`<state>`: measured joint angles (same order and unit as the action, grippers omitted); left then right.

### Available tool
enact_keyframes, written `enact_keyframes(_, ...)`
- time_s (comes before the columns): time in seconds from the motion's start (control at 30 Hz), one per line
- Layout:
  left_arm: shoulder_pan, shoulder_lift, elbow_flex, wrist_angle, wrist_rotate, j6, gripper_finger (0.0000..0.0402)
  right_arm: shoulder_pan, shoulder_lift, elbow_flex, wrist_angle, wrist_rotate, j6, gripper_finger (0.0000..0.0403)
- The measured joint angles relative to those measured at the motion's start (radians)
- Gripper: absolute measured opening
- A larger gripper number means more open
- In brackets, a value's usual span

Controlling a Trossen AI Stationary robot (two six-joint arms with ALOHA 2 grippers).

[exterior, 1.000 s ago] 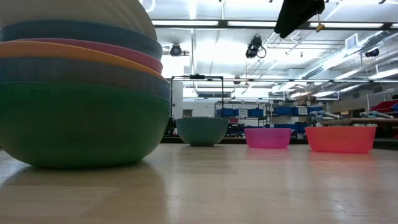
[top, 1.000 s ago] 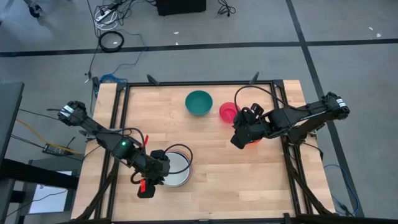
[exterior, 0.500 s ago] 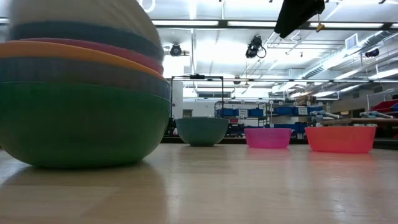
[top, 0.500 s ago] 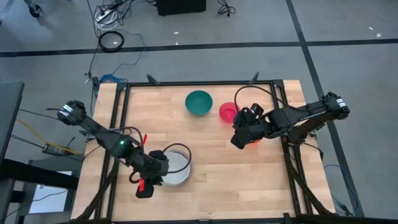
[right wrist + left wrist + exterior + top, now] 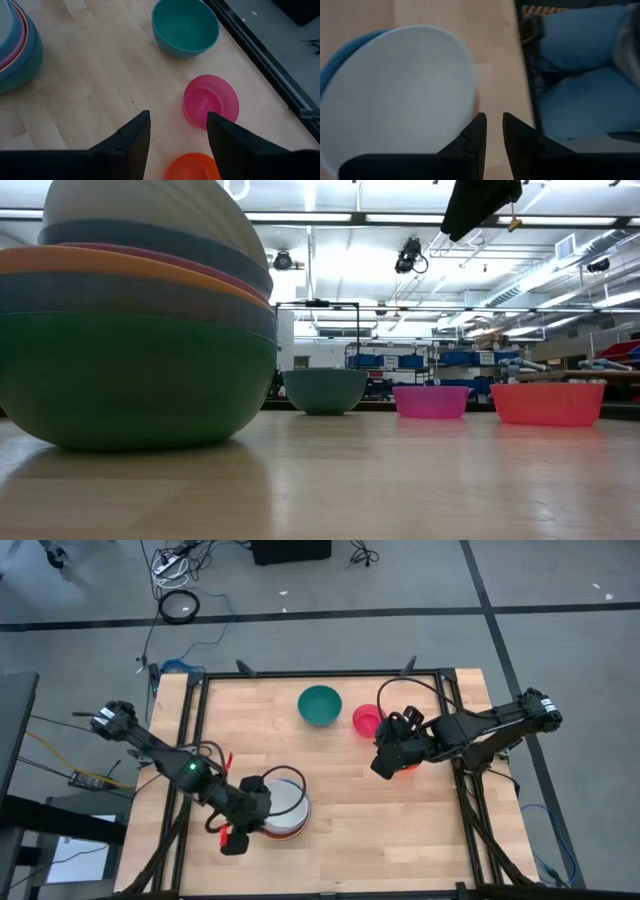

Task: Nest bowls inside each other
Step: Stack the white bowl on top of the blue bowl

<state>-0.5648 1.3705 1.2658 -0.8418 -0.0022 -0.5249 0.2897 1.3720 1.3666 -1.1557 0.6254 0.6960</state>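
While the right arm waited over the table's right side, its right gripper hung above the wood with fingers spread apart, nothing between them. In the right wrist view the red-orange bowl sat just under those fingers, the magenta bowl a bit beyond, the teal bowl farther still. All three stood upright, apart from one another, in a loose row near the table's far right part; the low view showed them side by side on the wooden table.

The left gripper was at the near left of the table, right at the stack of bowls. Its fingers were only narrowly parted in the left wrist view, and nothing showed between the tips. The white bowl lay tilted just beside the left gripper's fingers, touching or nearly so, can't tell which. A blue rim showed behind it.

In the low view the stack was nested: dull green bowl at the bottom, then blue, orange, pink, light blue bands, white on top, tipped to one side. Beyond the table edge in the left wrist view, a person's legs in blue trousers.
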Motion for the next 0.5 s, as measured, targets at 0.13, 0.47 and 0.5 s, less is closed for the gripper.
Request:
enact_keyframes(0.13,0.002,0.000,-0.043,0.019,-0.001,-0.002,0.0072,0.000,0.000,0.000,0.001,0.000,0.000,0.0181)
enact_keyframes(0.47,0.018,0.001,-0.179,0.134,-0.006,0.004,0.0072,-0.007,0.000,0.000,0.003,0.000,0.000,0.0181)
enact_keyframes(0.5,0.024,0.001,-0.189,0.148,-0.009,0.011,0.0072,-0.007,0.000,0.000,0.003,0.000,0.000,0.0181)
